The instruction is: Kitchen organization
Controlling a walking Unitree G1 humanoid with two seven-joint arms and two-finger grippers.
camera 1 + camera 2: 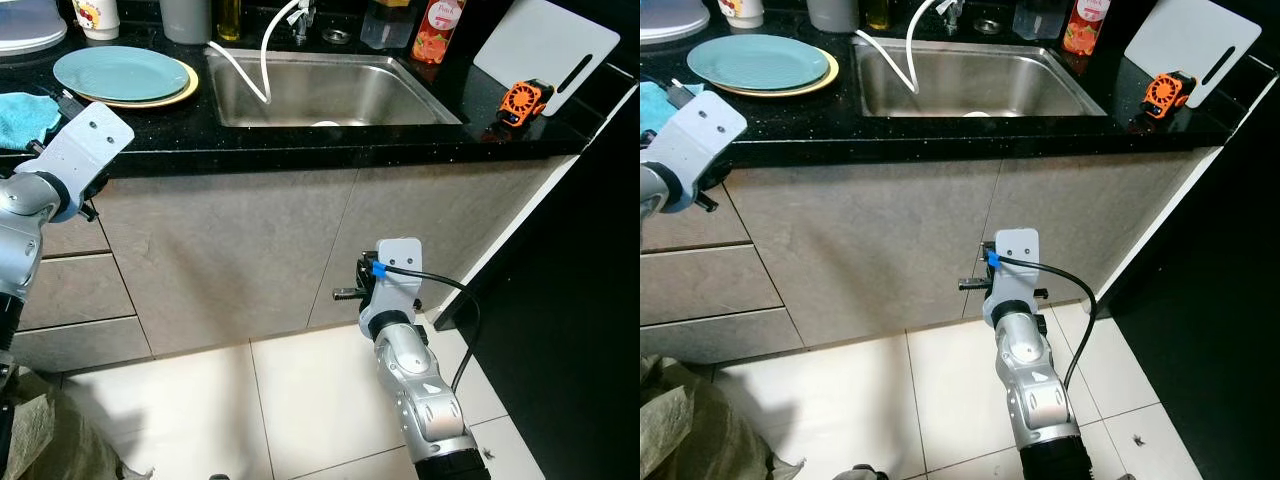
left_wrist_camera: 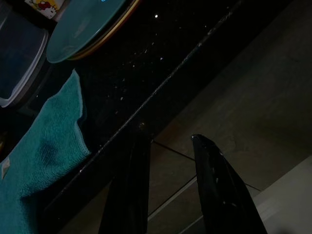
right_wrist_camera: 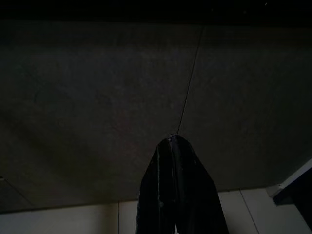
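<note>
Black speckled worktop [image 1: 300,140] over grey cabinet doors [image 1: 230,250], carrying a steel sink [image 1: 330,90], a teal plate [image 1: 120,72] stacked on a yellow one left of it, a teal cloth [image 2: 44,156] at the far left edge, and an orange gadget [image 1: 522,100] against a white cutting board [image 1: 545,45] on the right. Left claw [image 2: 168,146] raised at the worktop's front edge just beside the cloth, fingers spread and holding nothing. Right claw [image 3: 173,146] low before the cabinet doors above the pale floor tiles [image 1: 300,400], fingers pressed together and empty.

Bright, sharp head views with countertop glare; dim, murky wrist views.
</note>
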